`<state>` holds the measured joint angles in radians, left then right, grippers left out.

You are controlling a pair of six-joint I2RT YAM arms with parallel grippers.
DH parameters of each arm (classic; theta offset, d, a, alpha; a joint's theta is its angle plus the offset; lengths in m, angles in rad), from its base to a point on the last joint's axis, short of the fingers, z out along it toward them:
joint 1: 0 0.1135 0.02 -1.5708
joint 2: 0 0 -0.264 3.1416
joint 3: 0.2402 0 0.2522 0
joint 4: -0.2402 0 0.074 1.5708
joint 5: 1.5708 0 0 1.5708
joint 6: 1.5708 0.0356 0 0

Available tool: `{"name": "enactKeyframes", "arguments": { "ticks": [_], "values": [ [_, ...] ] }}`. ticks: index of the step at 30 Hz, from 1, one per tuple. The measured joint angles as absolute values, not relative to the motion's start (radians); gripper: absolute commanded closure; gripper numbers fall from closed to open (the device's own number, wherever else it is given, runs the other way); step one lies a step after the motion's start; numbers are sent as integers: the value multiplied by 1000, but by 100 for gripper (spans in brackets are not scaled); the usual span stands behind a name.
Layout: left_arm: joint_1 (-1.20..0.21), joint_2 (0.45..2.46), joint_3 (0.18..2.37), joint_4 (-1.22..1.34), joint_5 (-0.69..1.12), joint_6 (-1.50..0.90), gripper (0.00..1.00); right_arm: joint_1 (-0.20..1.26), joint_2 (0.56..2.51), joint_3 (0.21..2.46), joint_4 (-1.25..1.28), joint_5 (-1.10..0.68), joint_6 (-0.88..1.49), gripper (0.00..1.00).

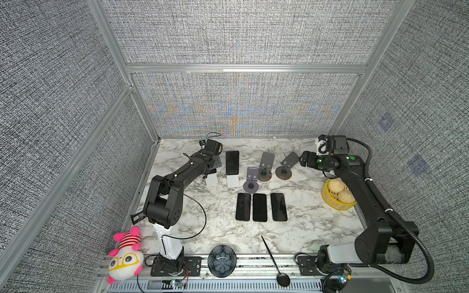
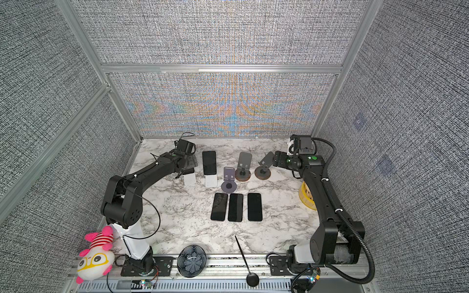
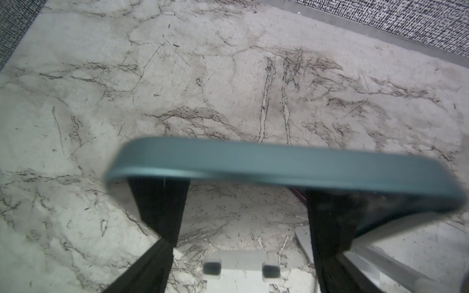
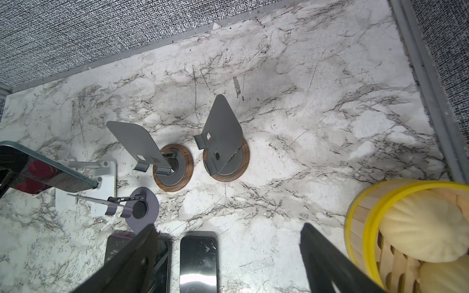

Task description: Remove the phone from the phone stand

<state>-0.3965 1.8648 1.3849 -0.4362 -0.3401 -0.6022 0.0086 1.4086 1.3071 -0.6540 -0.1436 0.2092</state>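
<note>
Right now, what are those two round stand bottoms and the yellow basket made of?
The two round stand bases look like matte grey metal ringed with brown wood, showing grain. The basket looks like pale bamboo slats under a glossy yellow rim, probably plastic.

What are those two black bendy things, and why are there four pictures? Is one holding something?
They're two robot arms, each ending in a two-finger gripper. Two pictures look down from above; the others come from cameras on the wrists. On the marble table lie three phones in a row, three empty stands, a propped phone on a white stand, and a basket of buns. The left gripper is at a teal-edged phone; whether it grips is unclear. The right gripper is open, holding nothing.
</note>
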Motion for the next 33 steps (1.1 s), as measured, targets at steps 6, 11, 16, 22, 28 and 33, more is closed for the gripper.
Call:
{"name": "enactKeyframes", "arguments": {
  "ticks": [6,11,16,22,28,33],
  "values": [
    [-396,1901,1430,-458,-352,-610,16,9,1416,1307,-654,-151,209,12],
    [-397,1903,1430,-466,-352,-610,20,9,1419,1306,-654,-155,208,12],
    [-397,1911,1431,-468,-352,-610,22,10,1423,1302,-652,-158,206,12],
    [-397,1911,1434,-473,-352,-610,27,10,1423,1302,-650,-158,202,12],
    [-396,1911,1436,-477,-352,-609,28,12,1422,1302,-648,-164,199,12],
    [-396,1903,1436,-488,-351,-608,31,12,1419,1302,-647,-166,199,13]
  ]
}}
